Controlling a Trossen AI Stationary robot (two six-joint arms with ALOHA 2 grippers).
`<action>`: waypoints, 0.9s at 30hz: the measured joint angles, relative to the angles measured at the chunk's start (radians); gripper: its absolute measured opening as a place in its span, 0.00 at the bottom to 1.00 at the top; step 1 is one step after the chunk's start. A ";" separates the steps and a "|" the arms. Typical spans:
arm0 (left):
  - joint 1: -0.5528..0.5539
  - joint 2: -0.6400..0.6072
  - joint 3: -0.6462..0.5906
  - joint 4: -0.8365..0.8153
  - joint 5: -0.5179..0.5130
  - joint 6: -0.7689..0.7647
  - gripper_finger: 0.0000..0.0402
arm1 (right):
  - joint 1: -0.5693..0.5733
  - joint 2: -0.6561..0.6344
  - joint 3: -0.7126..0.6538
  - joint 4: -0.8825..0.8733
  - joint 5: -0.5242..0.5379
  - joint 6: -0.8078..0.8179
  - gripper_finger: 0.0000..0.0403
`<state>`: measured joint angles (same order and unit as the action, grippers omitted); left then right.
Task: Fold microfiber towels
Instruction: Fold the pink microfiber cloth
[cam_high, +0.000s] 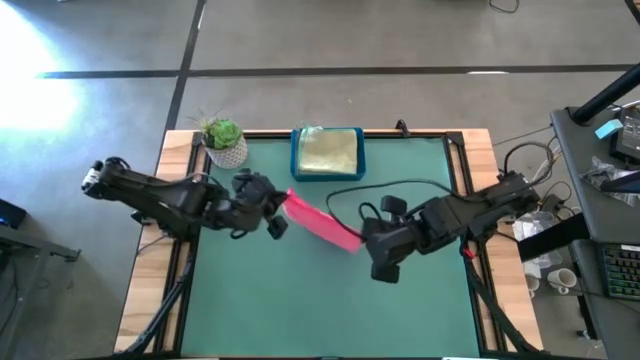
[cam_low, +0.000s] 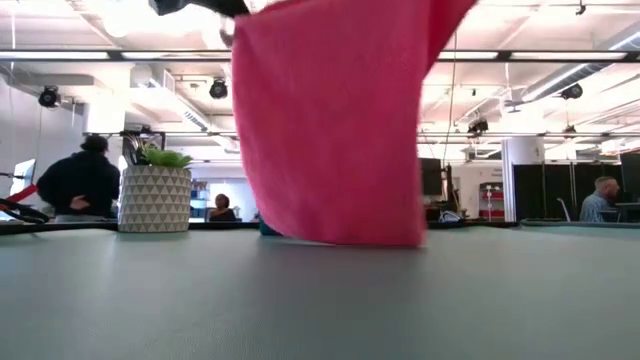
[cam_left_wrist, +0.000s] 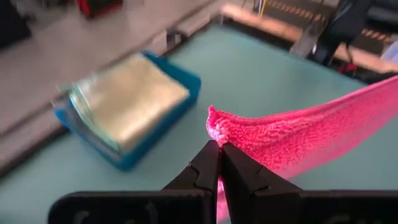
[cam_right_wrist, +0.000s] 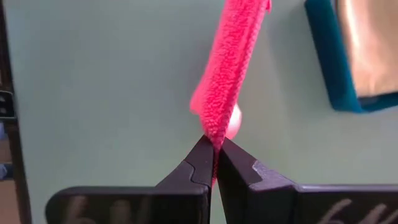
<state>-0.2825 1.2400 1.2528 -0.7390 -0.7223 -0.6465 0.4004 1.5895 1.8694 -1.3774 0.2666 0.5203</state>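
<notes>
A hot pink towel is held taut above the counter, a corner pinched by each gripper, left and right; corners should be lowered evenly.

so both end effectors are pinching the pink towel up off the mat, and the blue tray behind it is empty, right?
Not quite: the blue tray isn't empty. The high view shows a folded yellowish towel lying in it. The rest holds: the left end effector and right end effector are each shut on the pink towel, stretched between them.
</notes>
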 joint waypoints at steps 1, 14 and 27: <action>0.000 -0.011 0.011 0.002 -0.016 0.031 0.00 | 0.000 0.001 0.021 -0.007 0.002 -0.008 0.02; 0.000 -0.026 0.160 0.180 -0.078 0.458 0.00 | -0.001 0.011 0.006 0.000 0.052 0.042 0.02; 0.005 0.048 0.252 0.181 -0.105 0.609 0.00 | 0.000 0.015 -0.059 0.032 0.051 0.137 0.02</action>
<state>-0.2779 1.2875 1.5045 -0.5576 -0.8268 -0.0374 0.4007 1.6047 1.8107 -1.3453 0.3172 0.6573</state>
